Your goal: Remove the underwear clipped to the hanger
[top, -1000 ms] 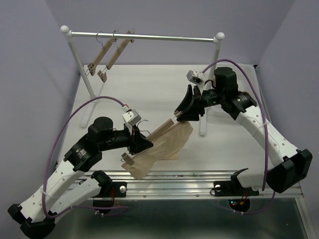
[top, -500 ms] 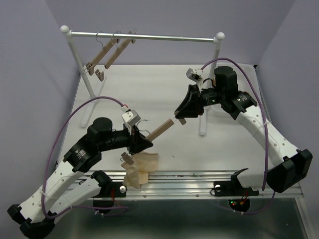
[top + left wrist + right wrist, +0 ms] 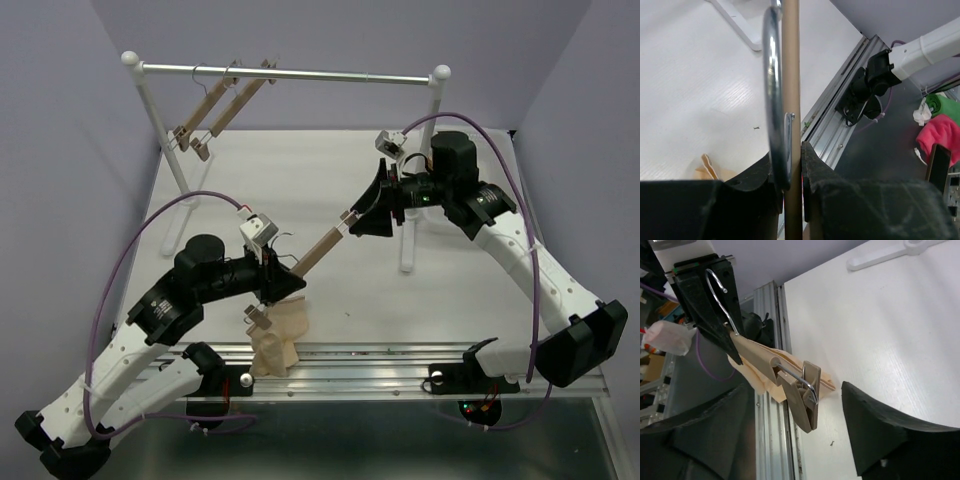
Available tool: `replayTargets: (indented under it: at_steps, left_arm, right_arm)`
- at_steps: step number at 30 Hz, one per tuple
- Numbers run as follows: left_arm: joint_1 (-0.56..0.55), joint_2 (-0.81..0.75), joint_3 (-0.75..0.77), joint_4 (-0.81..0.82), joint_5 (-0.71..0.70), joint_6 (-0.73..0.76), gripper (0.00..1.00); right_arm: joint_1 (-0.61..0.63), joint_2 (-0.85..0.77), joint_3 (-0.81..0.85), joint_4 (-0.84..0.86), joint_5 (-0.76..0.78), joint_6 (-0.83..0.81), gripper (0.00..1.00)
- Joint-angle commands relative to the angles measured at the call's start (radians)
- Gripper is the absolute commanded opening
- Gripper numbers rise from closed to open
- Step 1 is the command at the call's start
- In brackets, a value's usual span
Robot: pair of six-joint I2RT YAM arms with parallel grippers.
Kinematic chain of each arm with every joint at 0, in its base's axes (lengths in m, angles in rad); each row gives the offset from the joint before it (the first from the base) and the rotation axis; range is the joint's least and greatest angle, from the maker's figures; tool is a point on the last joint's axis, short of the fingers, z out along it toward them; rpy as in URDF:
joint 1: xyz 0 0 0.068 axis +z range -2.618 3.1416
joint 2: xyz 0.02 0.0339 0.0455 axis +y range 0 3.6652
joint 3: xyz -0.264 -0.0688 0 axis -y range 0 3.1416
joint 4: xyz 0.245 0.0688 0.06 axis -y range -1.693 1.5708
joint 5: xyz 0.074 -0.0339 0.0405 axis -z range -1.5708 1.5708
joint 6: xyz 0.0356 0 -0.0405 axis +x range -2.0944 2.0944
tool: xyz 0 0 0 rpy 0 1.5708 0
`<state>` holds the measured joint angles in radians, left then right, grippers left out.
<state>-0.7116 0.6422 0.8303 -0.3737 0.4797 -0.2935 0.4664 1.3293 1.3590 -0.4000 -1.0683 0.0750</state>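
The hanger [image 3: 318, 251] is a wooden bar held slanting above the table. My left gripper [image 3: 283, 285] is shut on its middle, beside the wire hook [image 3: 771, 90]; the bar [image 3: 792, 75] runs between the pads. The underwear [image 3: 279, 336] hangs bunched from the hanger's lower clip [image 3: 259, 320] near the table's front edge. It shows beige behind the bar in the right wrist view [image 3: 754, 377]. My right gripper [image 3: 363, 218] is open at the hanger's upper end. That end's clip [image 3: 804, 399] sits empty between the open fingers [image 3: 880, 435], touching neither.
A white clothes rack [image 3: 290, 72] stands at the back with two more wooden hangers [image 3: 215, 110]. Its right post and foot [image 3: 408, 240] stand close under my right gripper. An aluminium rail [image 3: 380, 355] runs along the front edge. Pink and green cloths [image 3: 940, 135] lie off the table.
The underwear's right end has come off the upper clip and dropped into a bunch under the lower clip. The hanger's upper end and my right gripper have shifted slightly.
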Motion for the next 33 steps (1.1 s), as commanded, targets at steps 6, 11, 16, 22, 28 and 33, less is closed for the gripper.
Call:
replayTargets:
  at_steps: [6,11,16,22,28,33]
  left_arm:
    - [0.001,0.022,0.067,0.14,-0.16,-0.111,0.0]
    - [0.001,0.02,0.049,0.2,-0.24,-0.16,0.0]
    - [0.0,0.03,0.036,0.298,-0.306,-0.223,0.0]
    - [0.001,0.019,0.017,0.496,-0.395,-0.303,0.0]
    - [0.001,0.05,0.009,0.671,-0.405,-0.349,0.0]
    - [0.001,0.085,0.013,0.722,-0.342,-0.36,0.0]
  right_arm:
    - [0.006,-0.11,-0.012,0.102,0.345,0.051,1.0]
    - [0.006,-0.206,-0.09,0.13,0.582,0.088,1.0]
    - [0.006,-0.306,-0.2,0.145,0.511,0.078,1.0]
    - [0.006,-0.346,-0.375,0.337,0.245,0.189,1.0]
    - [0.06,-0.294,-0.566,0.778,0.099,0.465,1.0]
    - [0.135,-0.249,-0.587,0.917,0.093,0.464,1.0]
